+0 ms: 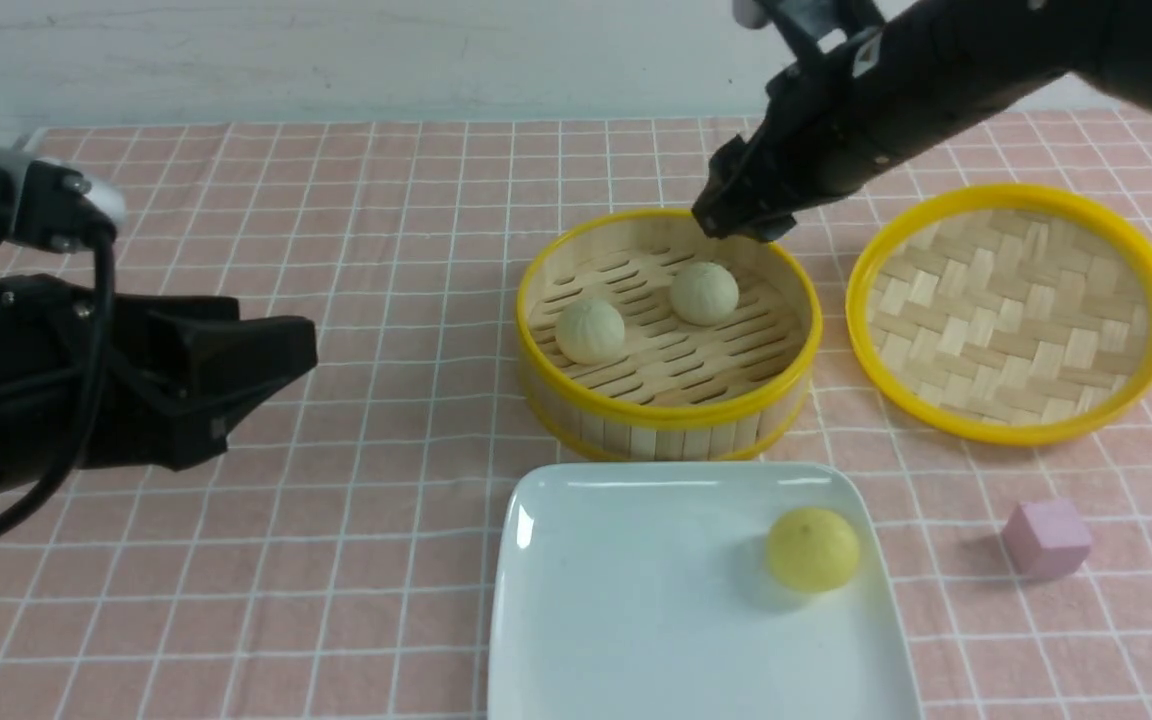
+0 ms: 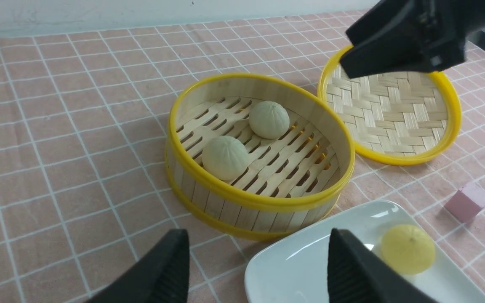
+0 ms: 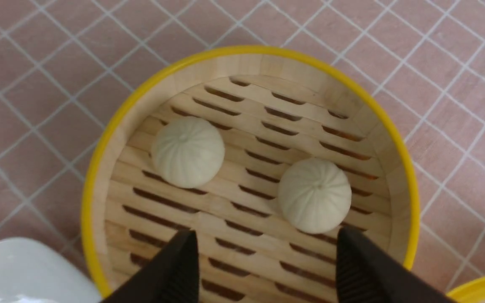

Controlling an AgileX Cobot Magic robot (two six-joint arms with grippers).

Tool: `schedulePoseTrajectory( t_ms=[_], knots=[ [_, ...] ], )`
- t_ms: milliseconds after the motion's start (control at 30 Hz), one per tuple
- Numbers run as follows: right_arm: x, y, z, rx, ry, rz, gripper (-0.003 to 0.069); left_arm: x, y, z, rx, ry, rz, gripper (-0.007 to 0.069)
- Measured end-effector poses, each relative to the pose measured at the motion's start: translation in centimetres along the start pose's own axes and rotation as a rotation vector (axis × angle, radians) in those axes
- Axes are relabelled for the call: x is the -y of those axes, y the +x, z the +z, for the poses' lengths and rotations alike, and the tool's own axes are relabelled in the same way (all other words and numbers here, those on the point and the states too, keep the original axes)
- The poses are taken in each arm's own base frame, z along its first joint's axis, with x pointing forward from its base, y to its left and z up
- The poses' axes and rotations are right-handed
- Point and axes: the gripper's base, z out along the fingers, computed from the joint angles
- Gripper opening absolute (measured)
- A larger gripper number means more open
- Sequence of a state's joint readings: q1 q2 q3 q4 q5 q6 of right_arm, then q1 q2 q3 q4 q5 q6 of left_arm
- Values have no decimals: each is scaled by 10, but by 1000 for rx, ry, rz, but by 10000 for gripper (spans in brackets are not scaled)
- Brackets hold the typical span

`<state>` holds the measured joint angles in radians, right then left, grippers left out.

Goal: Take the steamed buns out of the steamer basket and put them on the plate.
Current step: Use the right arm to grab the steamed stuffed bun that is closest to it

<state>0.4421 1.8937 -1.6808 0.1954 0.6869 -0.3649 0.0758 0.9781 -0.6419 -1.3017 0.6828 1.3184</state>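
Hovering above the far wall of the steamer basket [image 1: 671, 412], the right jaws are recorded as spread wide, with nothing held between them. Two pale beige buns are noted on the slotted floor. The far beige bun [image 1: 704, 293] lies just below and ahead of the right jaws' tips, close to one tip but outside the gap. The near beige bun [image 1: 591, 331] lies toward the robot's left, apart from both tips. The yellow bun [image 1: 813, 548] is found on the white plate [image 1: 636, 610], near its right edge, in front of the basket. The left jaws are likewise spread and empty, held over the checked desk [image 1: 366, 250], well apart from the basket. A shallow woven tray [image 1: 1011, 432] and a pink cube [image 1: 1046, 540] are logged to the right. One small pale mark on the right arm [image 1: 936, 70] is too small to be read.
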Motion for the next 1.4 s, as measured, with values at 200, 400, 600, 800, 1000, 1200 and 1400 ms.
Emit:
schedulePoseTrajectory(
  t_ms=[200, 400, 600, 800, 1000, 1200, 1400],
  knots=[
    [7, 8, 61, -56, -5, 7, 438, 0, 0, 0, 0, 0, 0, 453],
    [11, 22, 94, -117, 13, -18, 417, 0, 0, 0, 1, 0, -1, 453],
    [22, 26, 98, -127, 67, -33, 392, 0, 0, 0, 1, 0, -1, 453],
    [31, 26, 97, -111, 97, -37, 390, -1, 0, 0, 2, -6, -1, 453],
    [32, 29, 104, -107, 98, -35, 390, -1, 0, 0, 3, -9, -1, 453],
    [32, 38, 119, -127, 93, -29, 370, -1, 0, 0, 3, -10, -1, 453],
    [31, 38, 119, -129, 91, -37, 115, -1, 0, 0, 3, -10, -1, 453]
  ],
)
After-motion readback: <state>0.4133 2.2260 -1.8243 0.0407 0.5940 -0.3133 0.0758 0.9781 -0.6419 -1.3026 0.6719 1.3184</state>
